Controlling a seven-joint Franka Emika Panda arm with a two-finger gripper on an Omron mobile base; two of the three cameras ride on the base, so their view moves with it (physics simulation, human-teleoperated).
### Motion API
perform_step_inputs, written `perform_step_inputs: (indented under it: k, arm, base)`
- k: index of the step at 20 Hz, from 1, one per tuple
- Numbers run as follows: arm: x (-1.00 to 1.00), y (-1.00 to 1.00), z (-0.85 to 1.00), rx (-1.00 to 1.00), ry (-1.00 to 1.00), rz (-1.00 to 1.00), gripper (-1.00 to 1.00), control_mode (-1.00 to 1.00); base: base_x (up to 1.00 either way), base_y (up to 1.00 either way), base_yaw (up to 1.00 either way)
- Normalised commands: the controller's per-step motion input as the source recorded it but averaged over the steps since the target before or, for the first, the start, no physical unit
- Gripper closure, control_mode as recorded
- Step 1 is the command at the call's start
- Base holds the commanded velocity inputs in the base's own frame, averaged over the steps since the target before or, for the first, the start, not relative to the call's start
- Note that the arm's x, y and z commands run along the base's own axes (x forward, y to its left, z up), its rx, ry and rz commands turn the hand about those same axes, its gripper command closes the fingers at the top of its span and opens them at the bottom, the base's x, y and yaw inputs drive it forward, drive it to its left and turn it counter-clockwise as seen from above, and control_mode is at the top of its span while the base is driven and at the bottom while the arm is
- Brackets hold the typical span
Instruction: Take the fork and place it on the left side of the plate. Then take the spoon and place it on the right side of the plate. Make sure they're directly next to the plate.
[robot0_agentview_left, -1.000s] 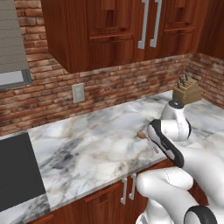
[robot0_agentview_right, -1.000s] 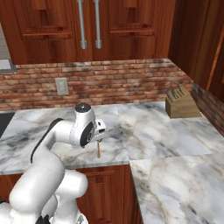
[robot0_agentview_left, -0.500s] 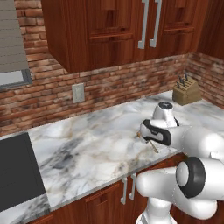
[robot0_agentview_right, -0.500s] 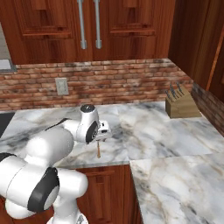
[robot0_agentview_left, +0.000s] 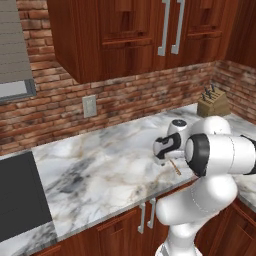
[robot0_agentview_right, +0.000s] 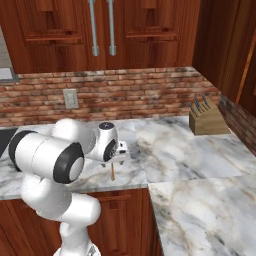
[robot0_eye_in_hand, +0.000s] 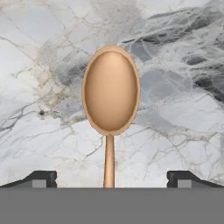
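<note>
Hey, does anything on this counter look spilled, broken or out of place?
Nothing stands out. The spoon lies flat and whole on the marble counter, with the open gripper centered above its handle. The knife block stands upright by the brick wall.

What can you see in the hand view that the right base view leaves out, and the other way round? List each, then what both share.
Hand view alone: the spoon's oval bowl seen close from above, handle running between the open gripper's dark tips.
Right base view alone: the knife block, wall outlet, brick wall and cabinets.
Both: the spoon's brown handle and the marble counter.
</note>
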Motion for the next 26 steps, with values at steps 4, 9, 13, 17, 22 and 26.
perform_step_inputs:
  k: [4, 9, 13, 17, 22, 26]
  arm:
    - [0.20, 0.00, -0.36, 0.00, 0.00, 0.01, -1.00, -1.00]
    - [0.11, 0.00, -0.34, 0.00, 0.00, 0.01, -1.00, -1.00]
    - [-0.08, -0.04, -0.33, 0.00, 0.00, 0.03, 1.00, -1.00]
    - [-0.35, -0.12, -0.34, 0.00, 0.09, 0.08, 1.00, -1.00]
    - [-0.67, -0.10, 0.21, 0.00, 0.01, 0.17, 1.00, -1.00]
    - [-0.47, 0.00, 0.84, 0.00, 0.00, 0.13, 1.00, -1.00]
  base:
    - [0.00, 0.00, 0.00]
    - [0.00, 0.00, 0.00]
    - [0.00, 0.00, 0.00]
    - [0.00, 0.00, 0.00]
    - [0.00, 0.00, 0.00]
    - [0.00, 0.00, 0.00]
